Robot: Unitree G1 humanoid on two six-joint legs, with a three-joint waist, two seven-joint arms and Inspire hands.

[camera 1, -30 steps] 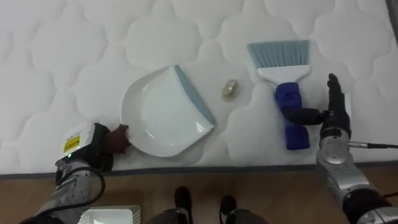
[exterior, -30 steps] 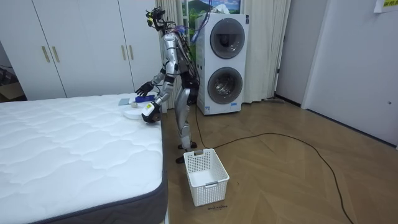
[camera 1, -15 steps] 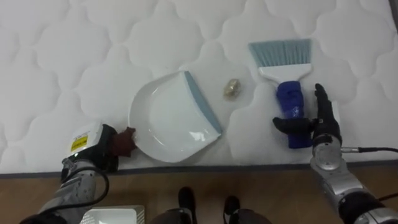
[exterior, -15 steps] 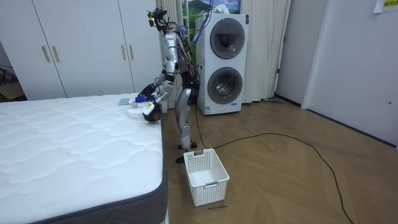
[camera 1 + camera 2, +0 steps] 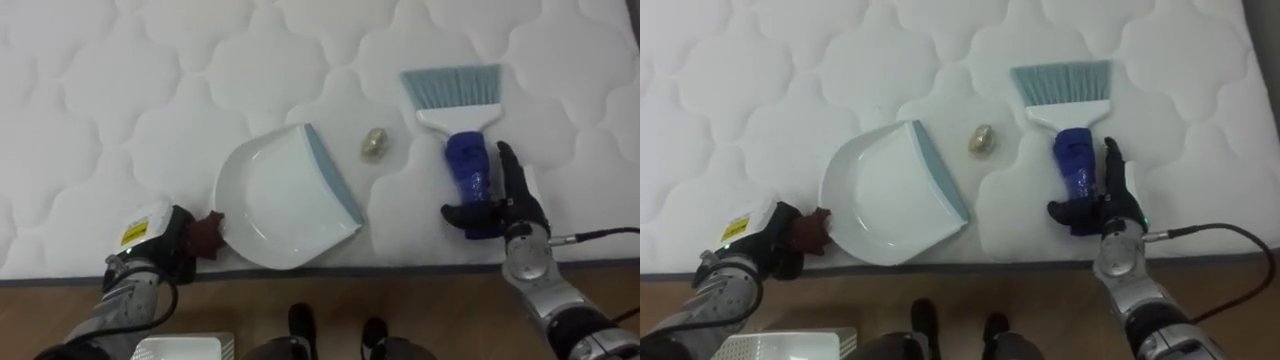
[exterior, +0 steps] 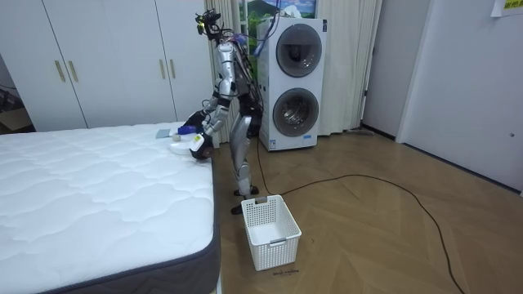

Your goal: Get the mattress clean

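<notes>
A white dustpan (image 5: 280, 200) with a grey-blue lip lies on the quilted white mattress (image 5: 120, 90) near its front edge. My left hand (image 5: 150, 240) is shut on its dark red handle (image 5: 207, 234). A small crumpled scrap (image 5: 373, 143) lies just right of the lip. Further right lies a brush with pale blue bristles (image 5: 450, 85) and a blue handle (image 5: 468, 170). My right hand (image 5: 515, 210) rests at the handle's lower end, fingers straight along its right side, thumb across it. In the room view I stand bent over the bed's corner (image 6: 200, 151).
The mattress's dark edge (image 5: 400, 268) runs along the front, with wooden floor below it. A white slatted basket (image 6: 272, 231) stands on the floor beside the bed. A stacked washer and dryer (image 6: 292, 82) stand behind me, and white wardrobes (image 6: 98, 57) line the wall.
My right hand has slid left from beside the brush onto the handle's lower end, its thumb now across it. The dustpan has shifted a little to the right with my left hand.
</notes>
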